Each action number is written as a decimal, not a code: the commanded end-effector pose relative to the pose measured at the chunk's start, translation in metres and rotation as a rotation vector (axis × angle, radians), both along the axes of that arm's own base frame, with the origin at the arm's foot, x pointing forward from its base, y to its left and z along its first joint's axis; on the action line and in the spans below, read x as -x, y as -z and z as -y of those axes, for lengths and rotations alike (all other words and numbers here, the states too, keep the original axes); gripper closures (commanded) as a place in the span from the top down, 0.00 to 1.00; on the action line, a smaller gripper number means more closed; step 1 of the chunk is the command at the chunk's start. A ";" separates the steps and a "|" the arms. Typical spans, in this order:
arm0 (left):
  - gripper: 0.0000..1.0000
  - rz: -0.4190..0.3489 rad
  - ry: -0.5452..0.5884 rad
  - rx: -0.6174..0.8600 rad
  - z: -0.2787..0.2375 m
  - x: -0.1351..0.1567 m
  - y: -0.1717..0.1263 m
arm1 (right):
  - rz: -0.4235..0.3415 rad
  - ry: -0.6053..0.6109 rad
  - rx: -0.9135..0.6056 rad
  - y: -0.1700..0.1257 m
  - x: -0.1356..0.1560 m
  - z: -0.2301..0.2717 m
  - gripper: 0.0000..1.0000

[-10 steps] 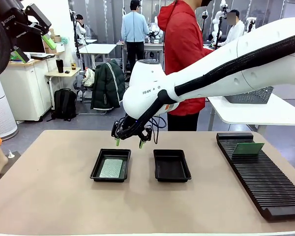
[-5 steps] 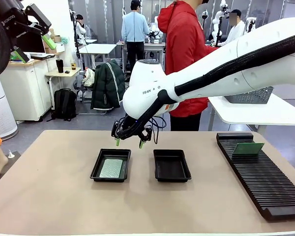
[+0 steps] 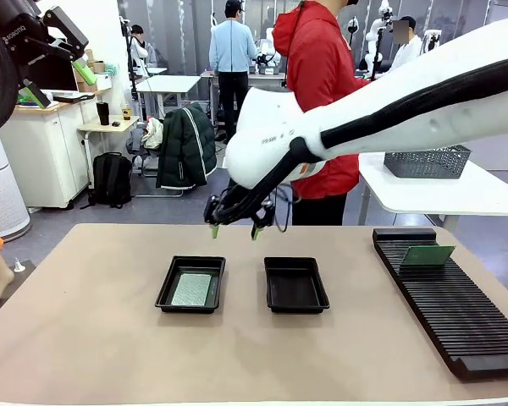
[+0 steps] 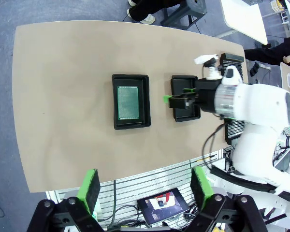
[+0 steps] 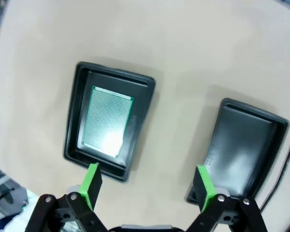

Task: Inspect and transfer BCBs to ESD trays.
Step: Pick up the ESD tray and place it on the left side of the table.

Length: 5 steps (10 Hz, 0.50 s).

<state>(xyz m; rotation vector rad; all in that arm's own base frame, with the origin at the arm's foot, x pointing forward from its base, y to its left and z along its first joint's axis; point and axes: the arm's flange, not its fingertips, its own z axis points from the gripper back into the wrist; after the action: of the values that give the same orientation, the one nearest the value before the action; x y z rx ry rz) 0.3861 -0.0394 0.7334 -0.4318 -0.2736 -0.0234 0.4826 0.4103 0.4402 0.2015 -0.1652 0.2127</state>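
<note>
Front view suggests the job is half done: one board (image 3: pixel 191 289) lies in the filled tray (image 3: pixel 164 292) just left of the empty tray (image 3: pixel 295 284), a second board (image 3: pixel 428 255) waits in the rack (image 3: pixel 457 321) well right of it, and the right tool (image 3: pixel 234 233) above its left rim and the left tool (image 4: pixel 145 181) are both spread, carrying nothing.

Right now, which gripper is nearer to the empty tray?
The right. The right gripper hovers open a little above the empty tray, off its far left corner; the left gripper is raised high off to the left, well away.
</note>
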 end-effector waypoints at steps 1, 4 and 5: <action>1.00 0.002 0.000 0.006 -0.002 0.000 0.002 | 0.017 -0.099 0.014 -0.027 0.010 0.058 1.00; 1.00 0.002 0.000 0.006 -0.002 0.000 0.002 | 0.059 -0.203 0.072 -0.076 -0.005 0.165 1.00; 1.00 0.002 0.000 0.006 -0.002 0.000 0.002 | 0.081 -0.273 0.085 -0.094 -0.009 0.202 1.00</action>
<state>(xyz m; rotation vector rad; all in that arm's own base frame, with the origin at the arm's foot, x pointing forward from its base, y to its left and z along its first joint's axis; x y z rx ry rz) 0.3863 -0.0391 0.7334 -0.4317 -0.2737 -0.0227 0.4949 0.2369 0.5292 0.1248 -0.2018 0.4320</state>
